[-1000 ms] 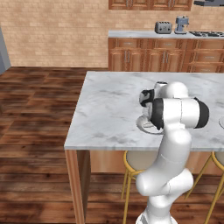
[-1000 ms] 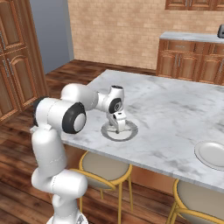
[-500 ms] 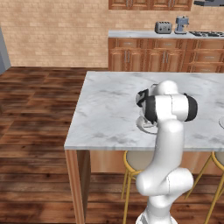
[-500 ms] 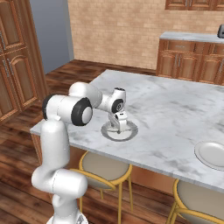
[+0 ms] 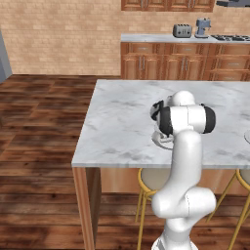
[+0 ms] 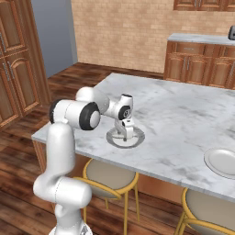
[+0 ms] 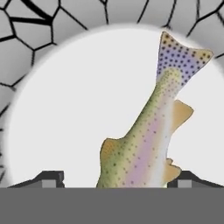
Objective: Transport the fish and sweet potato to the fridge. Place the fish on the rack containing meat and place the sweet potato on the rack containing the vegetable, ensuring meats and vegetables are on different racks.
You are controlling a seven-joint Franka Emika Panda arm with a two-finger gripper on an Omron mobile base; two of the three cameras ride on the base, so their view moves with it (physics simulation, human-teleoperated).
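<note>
While the tool (image 7: pixel 116 177) straddles the fish (image 7: pixel 148 135) (on a plate (image 7: pixel 74 122)), its grip stays unclear.

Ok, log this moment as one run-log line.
stage: fish pickup | gripper: low over plate on island counter, jaws astride fish | fish: lying on plate, not lifted | second plate: bare

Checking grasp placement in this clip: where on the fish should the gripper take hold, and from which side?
Probably across the thick mid-body of the fish, coming straight down from above. It lies flat on the white plate, so only its narrow flanks offer opposing faces; the tail is thin and flared. The gripper already straddles the body, fingertips either side.
</note>
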